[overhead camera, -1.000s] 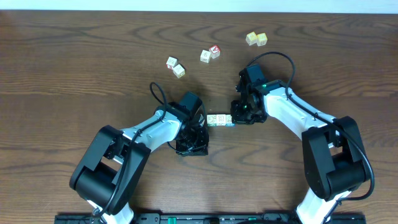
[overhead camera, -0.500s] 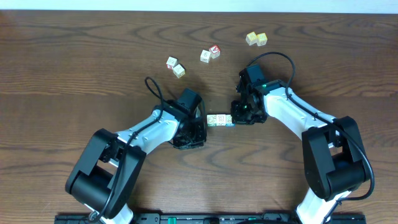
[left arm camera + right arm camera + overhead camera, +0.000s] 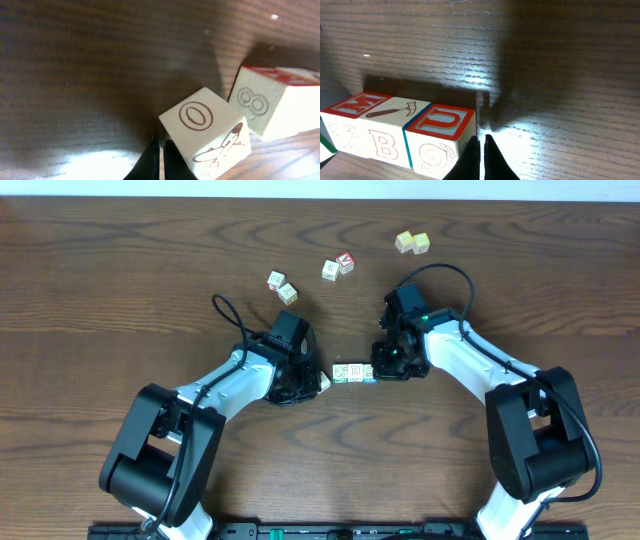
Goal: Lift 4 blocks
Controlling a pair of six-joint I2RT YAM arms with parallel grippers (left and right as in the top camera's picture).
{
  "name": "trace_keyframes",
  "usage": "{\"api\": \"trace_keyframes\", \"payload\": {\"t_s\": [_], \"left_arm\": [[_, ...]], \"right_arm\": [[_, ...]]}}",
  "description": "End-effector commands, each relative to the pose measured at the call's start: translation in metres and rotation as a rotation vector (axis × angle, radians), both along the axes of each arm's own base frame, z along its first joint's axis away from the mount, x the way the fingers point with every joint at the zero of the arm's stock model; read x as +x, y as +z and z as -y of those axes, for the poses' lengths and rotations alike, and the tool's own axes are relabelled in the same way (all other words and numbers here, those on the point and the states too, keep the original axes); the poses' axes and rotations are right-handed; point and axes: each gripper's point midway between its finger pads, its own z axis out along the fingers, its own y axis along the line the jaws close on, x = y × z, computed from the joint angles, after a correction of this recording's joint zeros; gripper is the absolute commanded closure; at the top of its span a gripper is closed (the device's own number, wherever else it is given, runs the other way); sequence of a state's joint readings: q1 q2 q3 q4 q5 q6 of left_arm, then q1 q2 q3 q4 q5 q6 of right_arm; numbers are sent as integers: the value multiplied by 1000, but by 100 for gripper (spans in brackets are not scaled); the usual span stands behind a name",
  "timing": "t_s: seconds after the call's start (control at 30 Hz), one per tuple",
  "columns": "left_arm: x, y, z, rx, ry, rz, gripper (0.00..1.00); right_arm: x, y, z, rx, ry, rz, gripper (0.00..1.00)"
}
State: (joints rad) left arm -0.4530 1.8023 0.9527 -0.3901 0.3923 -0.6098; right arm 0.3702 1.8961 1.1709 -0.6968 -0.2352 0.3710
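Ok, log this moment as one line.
left gripper: shut, tips beside tilted O block | right gripper: shut, tips beside U block, end of row | lift: not yet, all on table

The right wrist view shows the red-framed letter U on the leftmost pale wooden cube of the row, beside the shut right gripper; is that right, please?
Not quite: the right wrist view shows the pale wooden cube with the red-framed U as the rightmost of the row, not the leftmost; the M-topped cube holds the left end. It does lie beside the shut right gripper.
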Motion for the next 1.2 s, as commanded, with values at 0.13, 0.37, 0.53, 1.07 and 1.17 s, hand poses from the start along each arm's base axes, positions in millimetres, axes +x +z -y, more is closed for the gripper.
{"api": "trace_keyframes", "payload": {"t_s": [0.13,0.37,0.53,1.07,1.17], "left_arm": [[2,-20,-20,98,89,-16,93],[8,-18,-18,85,94,7,93],[12,-18,-18,85,97,23,93],[-4,29,-29,57,46,-14,93],[-23,25,-12,48,29,-70,93]], "right_arm": [[-1,1,-1,-3,16,4,97],[-2,1,-1,-3,16,3,96],[-2,1,0,-4,16,1,96],[-4,-1,5,-34,12,-5,96],[-3,-1,5,-33,12,-2,96]]}}
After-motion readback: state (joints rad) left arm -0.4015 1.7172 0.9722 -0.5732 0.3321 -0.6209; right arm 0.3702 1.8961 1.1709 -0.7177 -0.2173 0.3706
